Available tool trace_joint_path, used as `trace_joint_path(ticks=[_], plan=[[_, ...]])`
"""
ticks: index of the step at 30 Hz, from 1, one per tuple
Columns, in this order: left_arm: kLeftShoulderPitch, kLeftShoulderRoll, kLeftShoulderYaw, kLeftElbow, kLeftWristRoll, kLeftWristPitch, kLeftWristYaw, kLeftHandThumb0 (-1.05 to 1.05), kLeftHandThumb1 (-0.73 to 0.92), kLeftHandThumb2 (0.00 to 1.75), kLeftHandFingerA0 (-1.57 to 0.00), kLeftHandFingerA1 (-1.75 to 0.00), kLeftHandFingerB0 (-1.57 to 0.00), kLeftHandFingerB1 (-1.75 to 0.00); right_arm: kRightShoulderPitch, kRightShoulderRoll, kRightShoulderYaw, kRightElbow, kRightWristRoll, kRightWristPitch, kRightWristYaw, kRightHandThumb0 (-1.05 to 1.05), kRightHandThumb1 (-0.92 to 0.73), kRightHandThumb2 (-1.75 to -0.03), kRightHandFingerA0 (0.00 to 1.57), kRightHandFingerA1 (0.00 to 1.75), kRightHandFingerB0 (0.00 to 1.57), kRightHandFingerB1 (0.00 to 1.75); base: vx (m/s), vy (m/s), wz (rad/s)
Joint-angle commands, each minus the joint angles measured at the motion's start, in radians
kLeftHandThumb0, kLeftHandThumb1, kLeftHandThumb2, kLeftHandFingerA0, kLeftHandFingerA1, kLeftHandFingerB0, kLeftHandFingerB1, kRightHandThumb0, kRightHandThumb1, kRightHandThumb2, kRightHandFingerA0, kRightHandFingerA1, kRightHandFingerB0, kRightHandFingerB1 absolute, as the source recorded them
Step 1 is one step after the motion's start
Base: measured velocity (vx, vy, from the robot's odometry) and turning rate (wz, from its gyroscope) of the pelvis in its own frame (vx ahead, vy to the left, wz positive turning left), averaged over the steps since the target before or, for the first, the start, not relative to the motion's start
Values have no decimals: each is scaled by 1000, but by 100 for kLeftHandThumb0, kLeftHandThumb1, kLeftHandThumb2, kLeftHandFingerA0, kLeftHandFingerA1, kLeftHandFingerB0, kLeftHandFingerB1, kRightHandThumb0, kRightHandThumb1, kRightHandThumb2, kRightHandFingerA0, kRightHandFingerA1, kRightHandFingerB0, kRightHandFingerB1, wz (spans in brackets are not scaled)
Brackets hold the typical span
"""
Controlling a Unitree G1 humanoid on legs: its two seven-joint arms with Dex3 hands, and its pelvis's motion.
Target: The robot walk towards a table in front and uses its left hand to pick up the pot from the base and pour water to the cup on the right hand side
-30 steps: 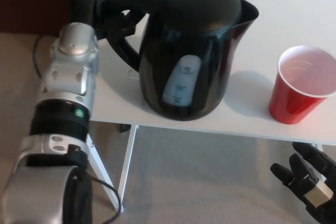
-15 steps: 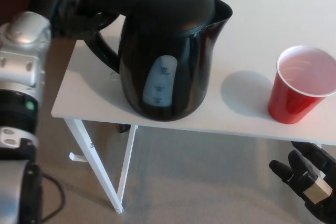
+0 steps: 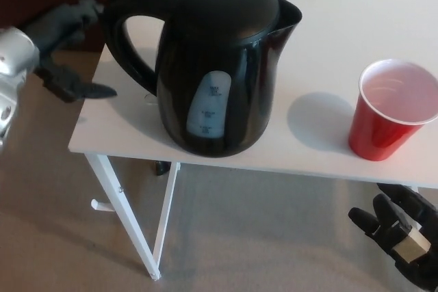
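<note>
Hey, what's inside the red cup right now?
The red cup shows a pale inner wall, and no liquid is clearly visible. Its bottom is hard to make out from this angle, so a little water can't be ruled out.

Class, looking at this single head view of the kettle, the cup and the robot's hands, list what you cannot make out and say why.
- Base under the pot: hidden by the pot's body, head view.
- Water level in the red cup: inside too washed out.
- Window markings on the pot: too small.
- Right hand: cut by the bottom edge.
- Left hand: blurred.
</note>
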Motion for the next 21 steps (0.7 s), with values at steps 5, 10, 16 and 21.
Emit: trace_joint_path(ticks=[5,10,16,21], plan=[[43,62,-14,-46,31,-122,-64,-70,41,80,0,-9,0,-4,-51,-11,-10,3,7,-18,3,-39,-64,-58,33,74,25,46,0,0,0],[95,111,86,-161,-32,-59,-114,-76,45,81,0,-5,0,0,-38,-16,-8,3,6,-27,22,-38,-62,-60,28,73,21,46,0,0,0],[262,201,295,-197,-158,-118,-128,-82,53,57,0,-12,0,-1,-11,-12,7,14,-6,-41,36,-34,-41,-94,31,68,14,54,0,0,0],[642,178,560,-389,-264,-271,-38,-65,39,80,0,-31,0,-15,48,-15,6,0,-9,-28,35,-32,-43,-95,35,69,18,55,0,0,0]])
